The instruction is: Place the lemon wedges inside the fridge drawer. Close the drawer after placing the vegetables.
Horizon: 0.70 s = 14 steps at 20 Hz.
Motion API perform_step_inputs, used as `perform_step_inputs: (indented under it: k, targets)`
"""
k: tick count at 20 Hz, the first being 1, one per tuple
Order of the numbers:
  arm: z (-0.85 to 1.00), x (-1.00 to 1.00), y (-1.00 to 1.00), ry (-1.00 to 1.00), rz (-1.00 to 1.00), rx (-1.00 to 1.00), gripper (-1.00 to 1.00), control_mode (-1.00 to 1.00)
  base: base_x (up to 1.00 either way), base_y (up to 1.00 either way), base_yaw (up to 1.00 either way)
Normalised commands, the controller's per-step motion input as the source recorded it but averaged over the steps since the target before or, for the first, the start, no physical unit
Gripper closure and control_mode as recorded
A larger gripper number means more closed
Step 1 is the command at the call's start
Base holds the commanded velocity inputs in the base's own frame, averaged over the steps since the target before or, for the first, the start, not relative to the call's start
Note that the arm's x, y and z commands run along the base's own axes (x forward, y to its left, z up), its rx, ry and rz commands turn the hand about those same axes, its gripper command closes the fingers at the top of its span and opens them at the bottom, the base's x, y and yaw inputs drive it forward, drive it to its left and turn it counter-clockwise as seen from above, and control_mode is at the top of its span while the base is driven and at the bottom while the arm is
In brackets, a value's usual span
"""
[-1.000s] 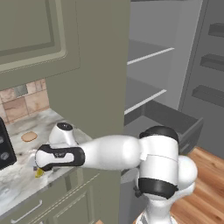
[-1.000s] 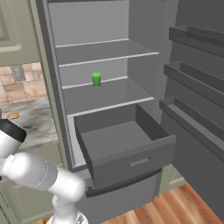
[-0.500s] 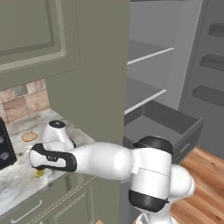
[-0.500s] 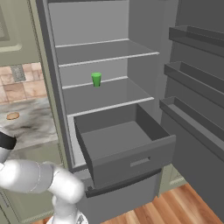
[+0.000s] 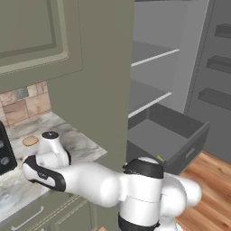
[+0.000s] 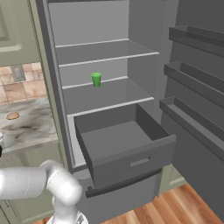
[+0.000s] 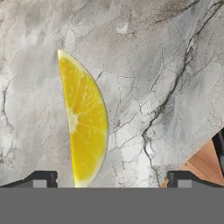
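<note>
between the open tool's (image 7: pixel 107 179) fingertips lies a lemon wedge (image 7: pixel 85 120).

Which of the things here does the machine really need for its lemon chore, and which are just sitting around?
Needed:
- lemon wedge, lying on the marble counter, between the tips of the open hand
- fridge drawer, pulled out, with a lemon wedge already in it

Just lying about:
- green cup on a fridge shelf
- tan disc on the counter

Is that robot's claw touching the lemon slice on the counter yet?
Apart. In the hand view the lemon wedge lies flat on the marble counter, between the open gripper's two fingertips, with bare stone showing on either side.
</note>
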Motion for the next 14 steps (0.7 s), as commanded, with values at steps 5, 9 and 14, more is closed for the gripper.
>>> perform_step_inputs:
  k: [5,9,14]
  targets:
    - [-0.14,0.00,0.19,0.03,-0.08,-0.03,-1.00,-1.00,0.00,0.00,0.00]
    - [-0.01,0.02,0.22,0.00,-0.09,-0.01,-1.00,-1.00,0.00,0.00,0.00]
    - [-0.08,0.25,0.08,0.00,-0.04,0.00,-1.00,-1.00,0.00,0.00,0.00]
